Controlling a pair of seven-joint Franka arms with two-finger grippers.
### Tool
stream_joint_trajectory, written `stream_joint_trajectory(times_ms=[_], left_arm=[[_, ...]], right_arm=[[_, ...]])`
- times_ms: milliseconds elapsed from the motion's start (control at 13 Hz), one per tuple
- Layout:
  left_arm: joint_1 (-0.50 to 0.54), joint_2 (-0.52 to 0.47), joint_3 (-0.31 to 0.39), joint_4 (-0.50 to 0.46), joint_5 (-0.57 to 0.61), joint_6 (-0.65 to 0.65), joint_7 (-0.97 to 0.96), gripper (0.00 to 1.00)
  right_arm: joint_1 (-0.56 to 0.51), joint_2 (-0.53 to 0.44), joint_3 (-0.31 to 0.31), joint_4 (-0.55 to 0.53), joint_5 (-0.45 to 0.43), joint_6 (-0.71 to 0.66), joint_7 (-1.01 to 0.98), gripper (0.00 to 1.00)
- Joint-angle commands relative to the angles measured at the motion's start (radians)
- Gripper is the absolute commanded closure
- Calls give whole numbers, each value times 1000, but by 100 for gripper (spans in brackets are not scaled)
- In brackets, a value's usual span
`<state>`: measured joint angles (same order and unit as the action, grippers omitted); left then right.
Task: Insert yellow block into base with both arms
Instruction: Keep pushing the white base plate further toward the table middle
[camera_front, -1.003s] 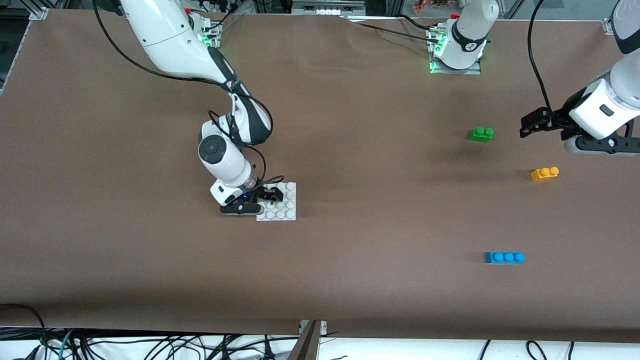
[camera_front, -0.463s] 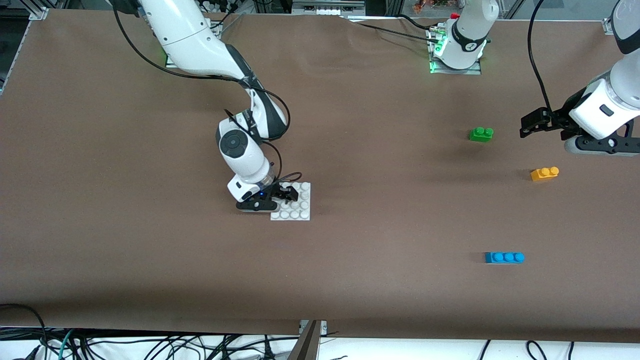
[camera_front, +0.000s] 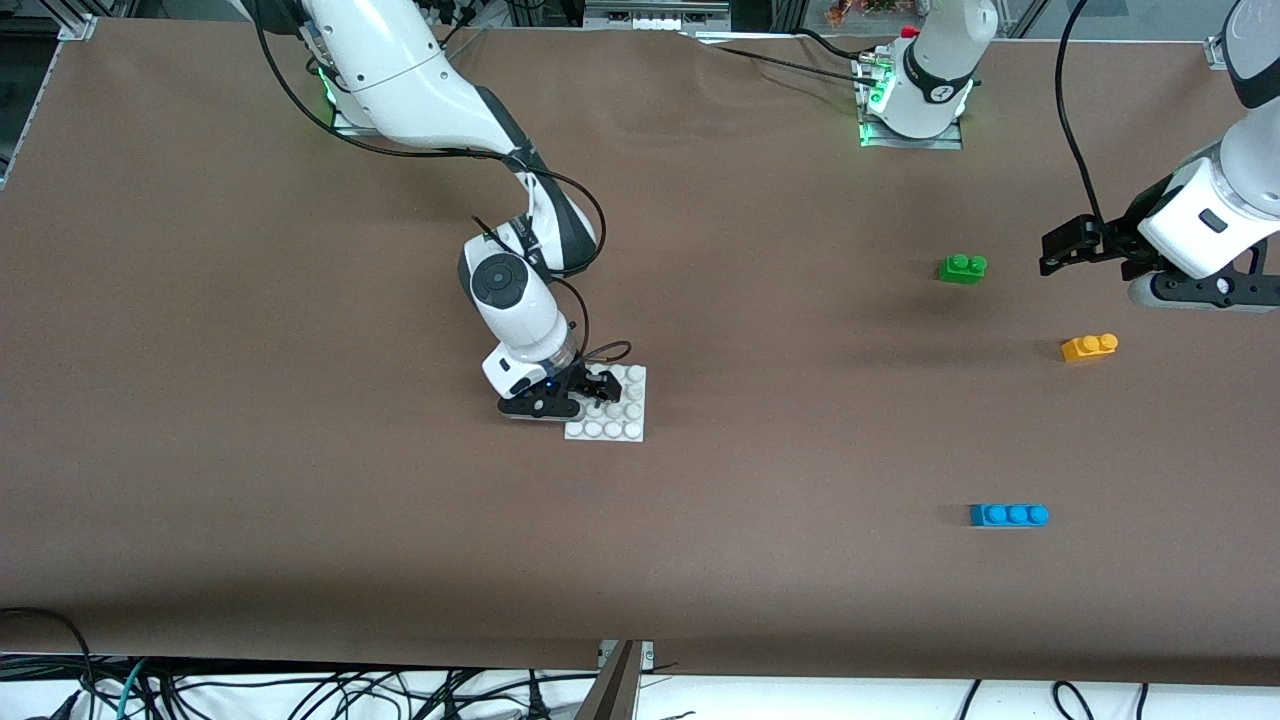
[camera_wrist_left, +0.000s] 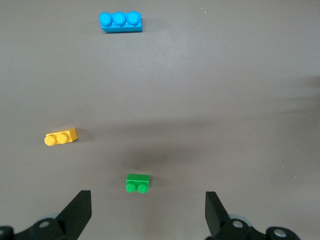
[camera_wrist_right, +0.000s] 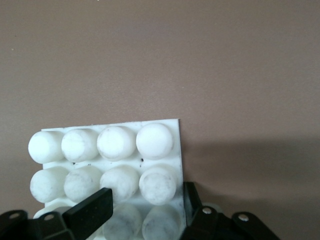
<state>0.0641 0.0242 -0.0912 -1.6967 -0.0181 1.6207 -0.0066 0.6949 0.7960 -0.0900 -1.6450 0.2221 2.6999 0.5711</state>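
Note:
The white studded base (camera_front: 622, 424) lies near the table's middle. My right gripper (camera_front: 590, 386) is shut on the base's edge that faces the right arm's end; in the right wrist view the gripper (camera_wrist_right: 142, 212) has one finger on the studs and one against the base's rim (camera_wrist_right: 178, 150). The yellow block (camera_front: 1089, 346) lies alone near the left arm's end and also shows in the left wrist view (camera_wrist_left: 61, 137). My left gripper (camera_front: 1052, 250) is open and empty over bare table beside the green brick; in the left wrist view the gripper (camera_wrist_left: 145, 220) has its fingers spread wide.
A green two-stud brick (camera_front: 962, 267) (camera_wrist_left: 137, 182) lies farther from the front camera than the yellow block. A blue three-stud brick (camera_front: 1009, 514) (camera_wrist_left: 120, 22) lies nearer to that camera. Brown table surface spreads between the base and the bricks.
My right gripper has moved toward the left arm's end of the table, and the base has moved with it. The left arm and the bricks have not moved.

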Motion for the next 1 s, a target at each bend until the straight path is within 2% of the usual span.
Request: stream_joint_trajectory(times_ms=[0,926], left_arm=[[5,0,-7,5,13,-12,-6,0],[5,0,-7,6,12,-12,-6,0]], right_arm=[[43,65,-1,40,17,14,62,35],[156,172,-1,189,17,15,194,35]])
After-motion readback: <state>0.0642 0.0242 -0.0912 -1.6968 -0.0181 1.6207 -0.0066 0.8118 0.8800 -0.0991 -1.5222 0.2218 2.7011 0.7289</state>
